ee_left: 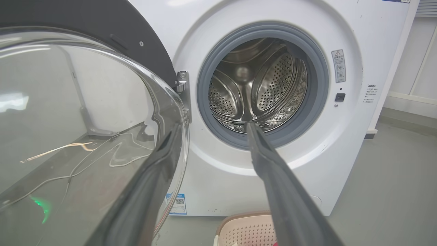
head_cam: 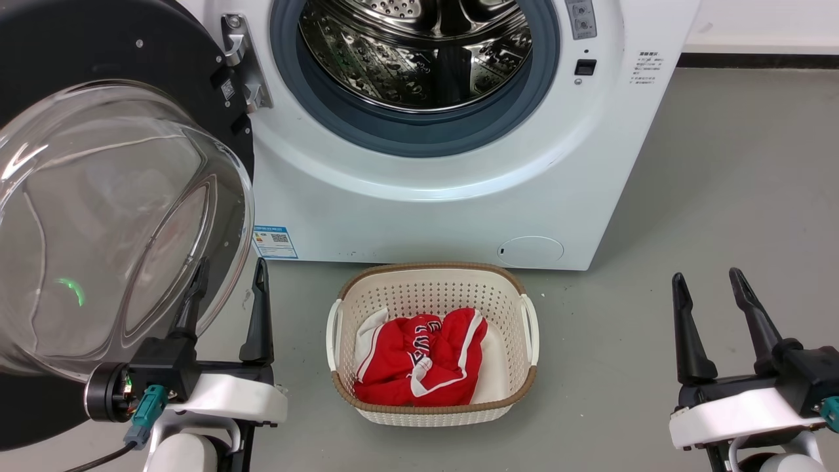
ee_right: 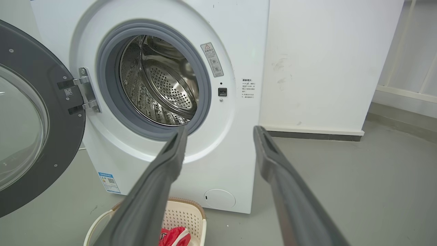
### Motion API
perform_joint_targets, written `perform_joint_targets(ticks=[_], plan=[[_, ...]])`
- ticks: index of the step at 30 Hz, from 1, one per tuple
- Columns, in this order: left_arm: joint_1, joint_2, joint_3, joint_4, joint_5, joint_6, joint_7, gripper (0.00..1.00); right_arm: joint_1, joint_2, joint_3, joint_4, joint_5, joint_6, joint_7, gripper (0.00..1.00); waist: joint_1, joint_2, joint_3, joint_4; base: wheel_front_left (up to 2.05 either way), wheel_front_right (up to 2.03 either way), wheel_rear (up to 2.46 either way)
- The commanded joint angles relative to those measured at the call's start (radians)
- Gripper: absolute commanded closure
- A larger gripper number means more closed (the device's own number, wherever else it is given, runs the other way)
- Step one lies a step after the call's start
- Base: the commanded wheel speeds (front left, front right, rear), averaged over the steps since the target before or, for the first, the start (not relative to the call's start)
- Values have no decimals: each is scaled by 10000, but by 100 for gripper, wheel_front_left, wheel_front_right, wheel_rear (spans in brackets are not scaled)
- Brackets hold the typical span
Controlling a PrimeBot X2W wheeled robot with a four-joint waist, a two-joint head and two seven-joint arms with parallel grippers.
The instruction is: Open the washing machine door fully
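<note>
Where the arms rise at the bottom of the head view, both pairs of jaws stand spread and hold nothing. The left jaws sit low on the left, right at the door (head_cam: pixel 111 216). Their outer finger (head_cam: pixel 195 298) overlaps the lower edge of the door's glass bowl (ee_left: pixel 85 112), and whether it touches the glass cannot be told. Their inner finger (head_cam: pixel 261 308) stands clear, just beside the bowl's rim. From the left wrist the same rim curves down across the tip of that outer finger (ee_left: pixel 160 164), while the other finger (ee_left: pixel 273 177) points at the washer's (head_cam: pixel 426 210) opening. The right jaws hang over bare floor (head_cam: pixel 721 196) on the far right, well apart from the door, their fingers (head_cam: pixel 685 328) pointing toward the washer.

Between the two arms a cream basket (head_cam: pixel 432 278) sits on the floor with a red and white garment (head_cam: pixel 419 360) in it, just in front of the washer.

Beyond it the door (ee_right: pixel 66 143) is swung wide to the left of the opening, hanging on its hinge (head_cam: pixel 246 65), bowl side facing the robot. The steel drum (head_cam: pixel 419 52) lies open inside the grey-blue gasket (head_cam: pixel 406 137).
</note>
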Motion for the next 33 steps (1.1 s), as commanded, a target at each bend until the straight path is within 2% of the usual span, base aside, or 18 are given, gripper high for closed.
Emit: perform_joint_targets(ticks=[1, 25, 26, 29, 33], plan=[[-9, 38, 24, 11, 47, 12, -23, 0, 104, 14, 11, -37, -64, -7, 12, 0, 0, 0, 2, -17, 0, 0, 0], [-124, 85, 63, 196, 184, 65, -23, 0, 39, 14, -80, 97, 92, -7, -39, 0, 0, 0, 60, -200, 0, 0, 0], [12, 29, 29, 209, 111, 56, 2, 100, 64, 0, -61, 109, 96, 0, -4, 100, 0, 0, 61, -203, 0, 0, 0], [116, -36, 56, 491, -35, 48, 93, 100, 140, 2, -13, 330, 221, 0, 10, 100, 0, 0, 56, -205, 0, 0, 0], [24, -53, 205, 645, -868, 4, 391, 100, 103, -36, 11, 422, 1157, 0, 134, 100, 0, 0, 32, -212, 0, 0, 0]])
